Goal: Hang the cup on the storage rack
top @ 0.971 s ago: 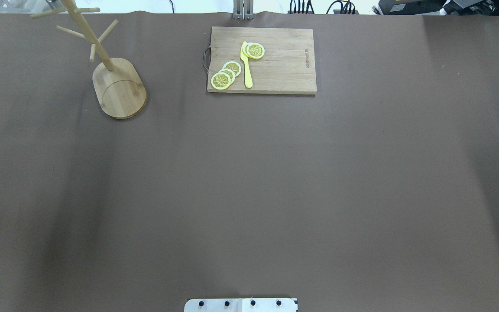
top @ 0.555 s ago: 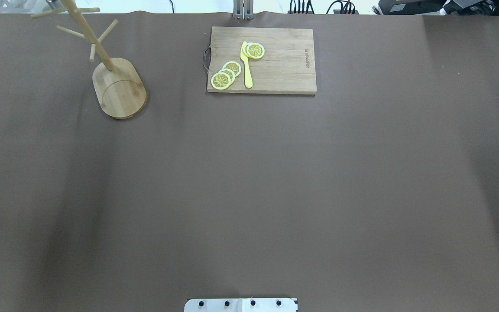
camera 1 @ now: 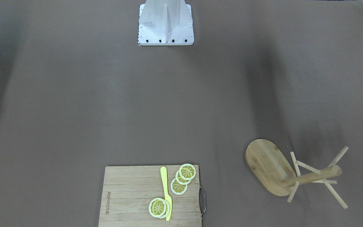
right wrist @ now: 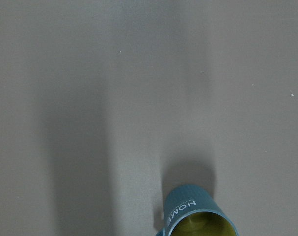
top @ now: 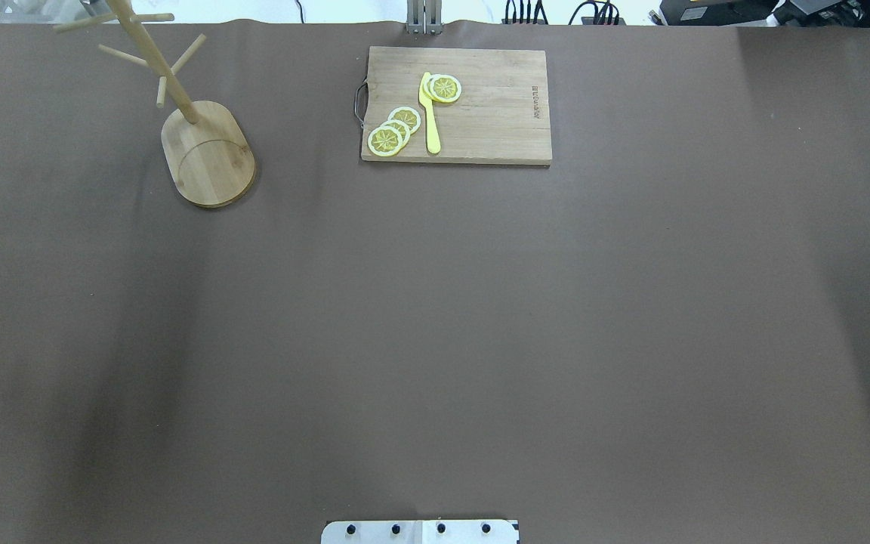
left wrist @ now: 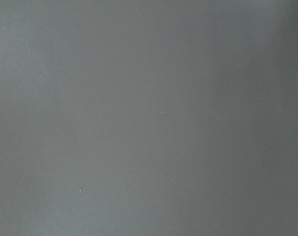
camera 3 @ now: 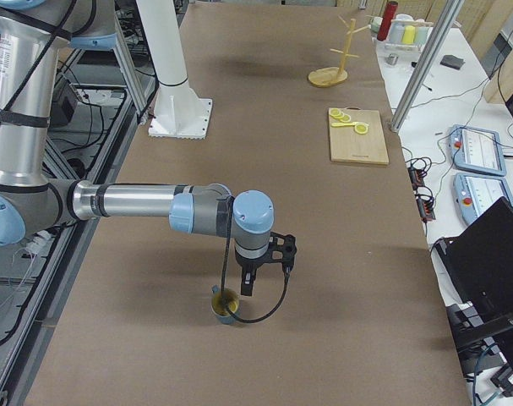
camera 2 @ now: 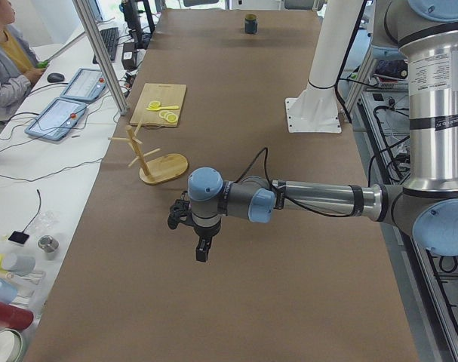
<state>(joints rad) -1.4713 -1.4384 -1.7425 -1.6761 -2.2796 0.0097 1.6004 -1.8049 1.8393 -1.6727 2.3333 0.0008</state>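
Right fingers: the right gripper (camera 3: 248, 286) points down above the tabletop (top: 435, 340) near its right-hand end. It shows only in the side view, so I cannot tell whether the fingers are apart or together. They hold nothing.
Left fingers: the left gripper (camera 2: 202, 253) hangs over the left-hand part of the tabletop, fingers down. Whether they are apart or together cannot be told either.
Cup: the dark teal-blue ribbed mug with the yellow-olive inside (right wrist: 198, 214) stands upright near the right-hand edge, just beside the right gripper and untouched. Its white "HOME" lettering faces the wrist camera.
Step in hand: probably the approach to the cup. Centre the fingers over the rim, take the wall away from the handle, and leave the loop free for a peg.
Rack: the light bamboo mug tree with the oval base (top: 208, 155) stands by the far left corner, well apart from the cup. That likely means a long carry.
Board: a rectangular wooden cutting board (top: 495, 121) lies at the far edge.
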